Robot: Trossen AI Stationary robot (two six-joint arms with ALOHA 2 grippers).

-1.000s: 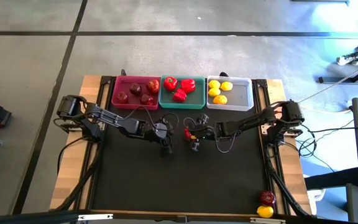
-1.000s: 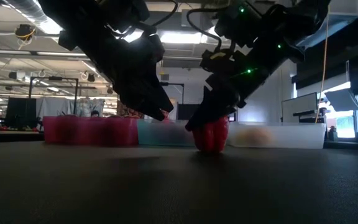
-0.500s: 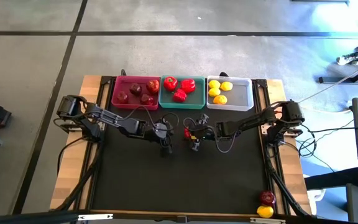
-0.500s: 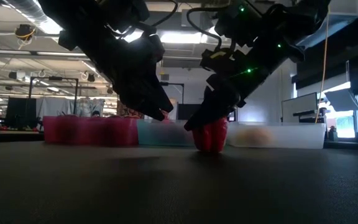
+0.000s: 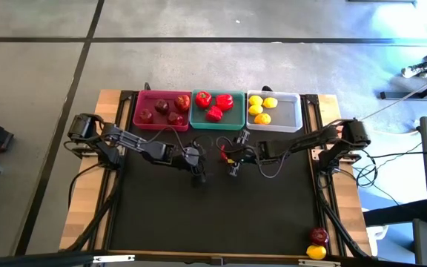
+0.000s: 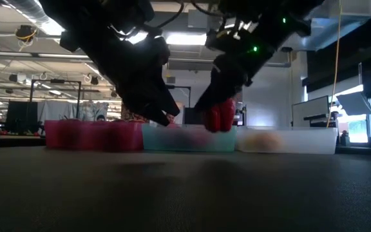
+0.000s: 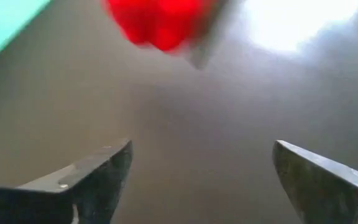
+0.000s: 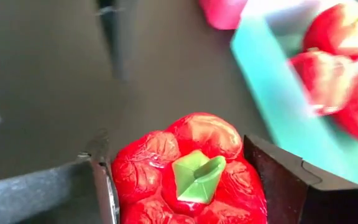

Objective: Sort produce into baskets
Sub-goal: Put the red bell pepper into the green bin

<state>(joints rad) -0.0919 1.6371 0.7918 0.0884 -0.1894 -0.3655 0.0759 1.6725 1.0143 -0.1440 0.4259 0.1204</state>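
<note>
1. At the bottom right of the high view, 1 apple (image 5: pixel 318 236) and 1 lemon (image 5: pixel 316 252) sat on the table's near edge, still unsorted.
2. At frame centre, the right gripper (image 5: pixel 230 157) was clamped on a red bell pepper (image 8: pixel 188 176), raised off the black mat (image 5: pixel 213 208) in the low view.
3. To do this well, I judge it should carry the pepper high over the teal basket's (image 5: pixel 197 122) near wall before letting go.
4. Left of centre, the left gripper (image 5: pixel 196 161) hovered with fingers spread wide and empty; it sat close beside the carry path.
5. Farthest up, 3 peppers filled the teal basket, between the pink basket (image 5: pixel 141 119) of apples and the white basket (image 5: pixel 291 119) of lemons.
</note>
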